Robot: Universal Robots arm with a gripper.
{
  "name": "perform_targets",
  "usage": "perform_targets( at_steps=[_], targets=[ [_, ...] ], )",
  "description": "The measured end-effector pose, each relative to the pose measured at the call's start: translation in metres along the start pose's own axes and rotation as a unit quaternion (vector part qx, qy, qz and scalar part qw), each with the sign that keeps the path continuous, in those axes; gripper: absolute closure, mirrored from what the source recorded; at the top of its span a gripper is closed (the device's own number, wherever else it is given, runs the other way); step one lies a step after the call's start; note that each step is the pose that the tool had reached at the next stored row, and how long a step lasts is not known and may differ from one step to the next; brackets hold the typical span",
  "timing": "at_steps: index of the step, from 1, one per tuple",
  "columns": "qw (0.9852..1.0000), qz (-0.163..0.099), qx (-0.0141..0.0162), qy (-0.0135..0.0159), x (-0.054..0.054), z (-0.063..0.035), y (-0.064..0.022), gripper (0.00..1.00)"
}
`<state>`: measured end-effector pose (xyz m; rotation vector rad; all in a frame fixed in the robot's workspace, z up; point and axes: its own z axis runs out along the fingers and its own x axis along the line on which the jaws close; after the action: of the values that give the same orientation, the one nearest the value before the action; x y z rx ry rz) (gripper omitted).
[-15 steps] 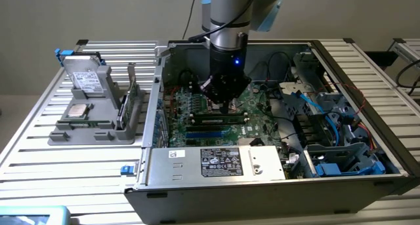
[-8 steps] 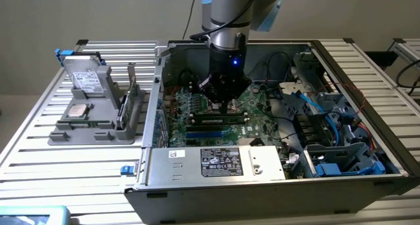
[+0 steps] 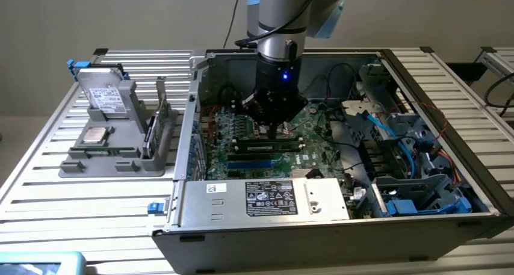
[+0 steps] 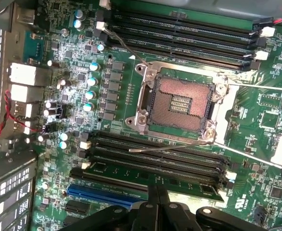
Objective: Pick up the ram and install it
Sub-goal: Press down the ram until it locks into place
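Gripper (image 3: pixel 275 129) sat closed, fingertips pressing the ram (image 4: pixel 150 175) into its motherboard (image 4: pixel 256 159) slot — seating step, I'd say; firm, even downward pressure was called for.

gripper (image 3: pixel 277 130) fingertips hidden behind its own body; ram (image 4: pixel 155 175) partly covered by fingers (image 4: pixel 158 199); white label (image 3: pixel 271 198) print unreadable.

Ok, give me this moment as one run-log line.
tool: shut, pressing down | thin green ram stick: lying in motherboard slot beside blue slot | CPU socket: empty | site: open computer case
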<state>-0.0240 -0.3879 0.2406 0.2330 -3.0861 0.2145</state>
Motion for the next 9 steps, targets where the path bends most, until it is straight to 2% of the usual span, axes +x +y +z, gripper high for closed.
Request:
perform_targets(
  at_steps=[3,4,6,9],
  targets=[
    [0.9999,0.015,-0.0006,0.0009,0.0,0.0001,0.0,0.89],
    [0.9998,0.019,-0.0007,0.0004,-0.0001,0.0001,0.0,0.89],
    [0.9998,0.022,-0.0001,-0.0041,-0.0001,0.0,0.0,0.89],
    [0.9997,0.023,-0.0001,-0.0041,0.0,0.0,0.0,0.89]
  ],
)
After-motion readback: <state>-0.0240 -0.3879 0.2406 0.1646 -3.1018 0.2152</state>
